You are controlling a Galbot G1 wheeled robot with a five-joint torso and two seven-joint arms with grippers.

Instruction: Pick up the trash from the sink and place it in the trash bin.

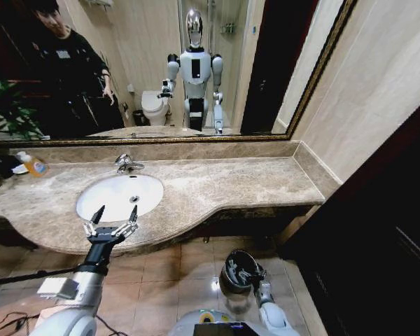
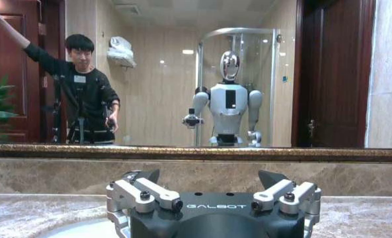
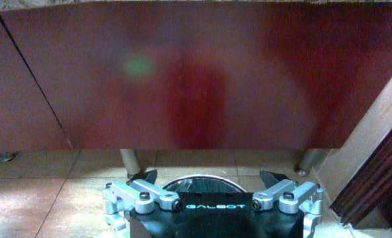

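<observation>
Veined beige marble counter (image 1: 217, 183) surrounds the smooth white oval sink (image 1: 119, 195); the left tool (image 1: 112, 213), fingers spread open, hovers at its front rim, while the open right tool (image 1: 253, 276) hangs over the shiny dark round trash bin (image 1: 235, 269) on the tiled floor.

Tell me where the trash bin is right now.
In the head view, the trash bin stands on the floor tiles below the countertop, robot's right, beside the right gripper.

Glossy white sink (image 1: 119, 196), polished beige marble countertop (image 1: 217, 185), shiny dark metal trash bin (image 1: 239, 271).
</observation>
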